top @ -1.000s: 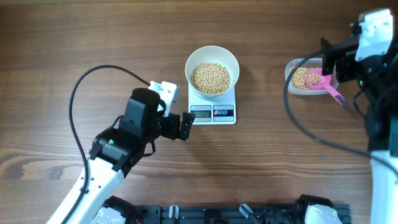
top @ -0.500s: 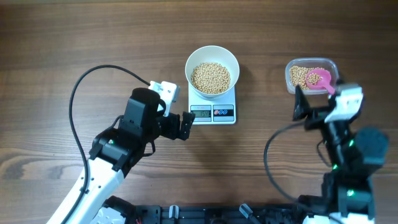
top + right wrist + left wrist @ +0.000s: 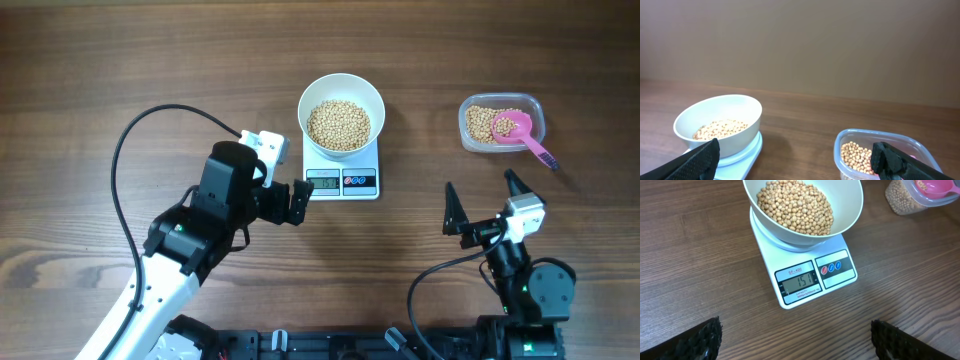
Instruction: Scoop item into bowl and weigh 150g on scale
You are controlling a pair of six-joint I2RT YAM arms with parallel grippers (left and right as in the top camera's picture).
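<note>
Right hand (image 3: 480, 185) drawn back from tub (image 3: 464, 120), fingers spread empty, left hand (image 3: 302, 201) spread empty beside scale (image 3: 342, 181)

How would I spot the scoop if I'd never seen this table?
At the right of the wooden table, a clear plastic tub of beans sits apart from the white bowl on the scale. The scoop lies in that tub, handle poking over the rim. It is the only bright pink thing there.
</note>
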